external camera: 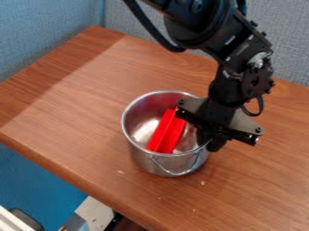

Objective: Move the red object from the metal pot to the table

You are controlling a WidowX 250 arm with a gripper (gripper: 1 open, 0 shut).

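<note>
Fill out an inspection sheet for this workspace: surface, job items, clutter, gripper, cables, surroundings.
Surface: brown wood-grain table, rounded edges, a few pale specks near the pot.
Job items: metal pot upright near the front edge; red object leaning inside it, not yet out.
Clutter: nothing seen.
Gripper: gripper reaching down to the pot's right rim, beside the red object, shut; it does not grip the object.
Cables: black cables along the arm above.
Surroundings: blue wall behind, blue floor below, pale item at the bottom left.
</note>
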